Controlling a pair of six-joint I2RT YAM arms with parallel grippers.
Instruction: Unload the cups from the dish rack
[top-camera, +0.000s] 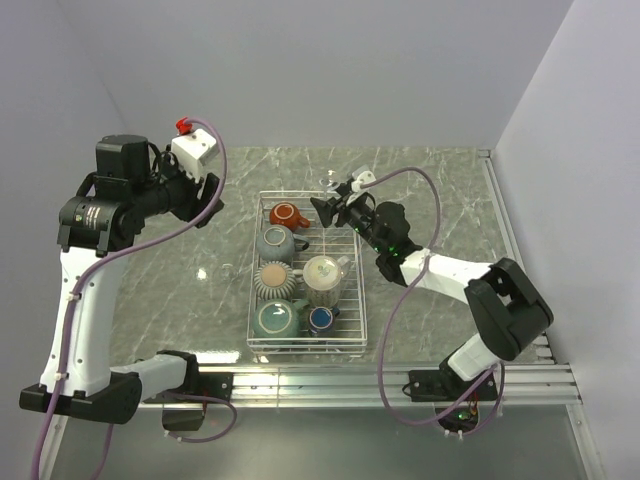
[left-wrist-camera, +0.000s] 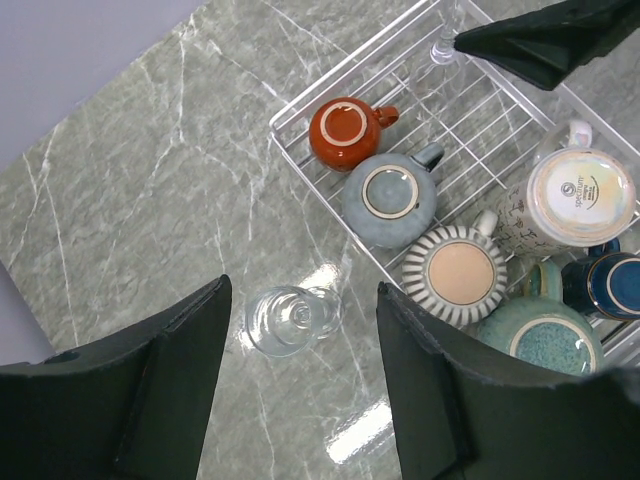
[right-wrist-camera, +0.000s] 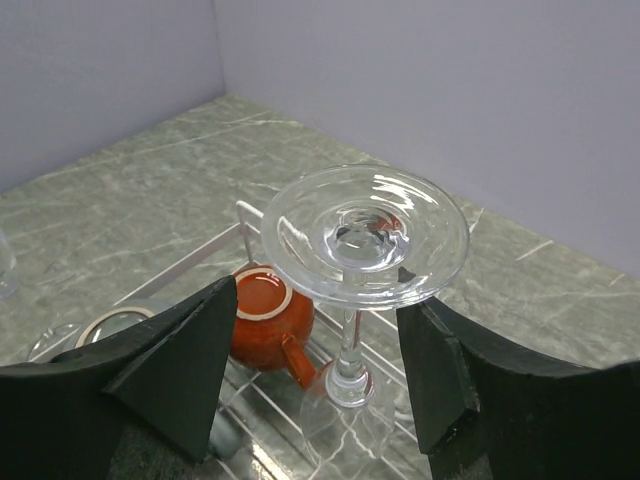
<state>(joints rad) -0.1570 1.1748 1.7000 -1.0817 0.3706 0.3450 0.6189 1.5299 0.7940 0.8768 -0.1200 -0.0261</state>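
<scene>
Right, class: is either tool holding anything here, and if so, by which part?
Nothing is held. The right tool stands open astride the stem of the upturned stemmed glass, not gripping it; the left tool hangs open above the table.

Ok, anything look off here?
Nothing broken or spilled. One clear glass sits on the table outside the dish rack; whether it stands or lies tipped is unclear.

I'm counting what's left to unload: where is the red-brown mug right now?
In the top view the red-brown mug sits upside down in the dish rack's far-left corner, directly beyond a grey-teal mug.
</scene>
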